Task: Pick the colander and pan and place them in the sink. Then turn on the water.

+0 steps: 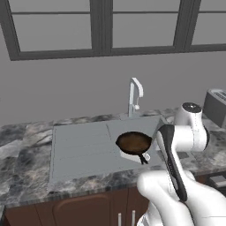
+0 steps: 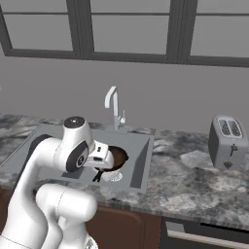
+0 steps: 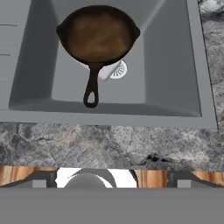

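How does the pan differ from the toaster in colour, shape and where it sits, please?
The pan is dark brown-black, the toaster pale grey. The pan is shallow and round with a handle, the toaster upright and boxy. The pan lies in the sink, the toaster stands on the counter.

Even, flat rendered light; soft shadows inside the sink (image 3: 175,65); slightly soft focus

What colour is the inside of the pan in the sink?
Dark brown inside the pan, with a black rim and handle; the hand view shows it best.
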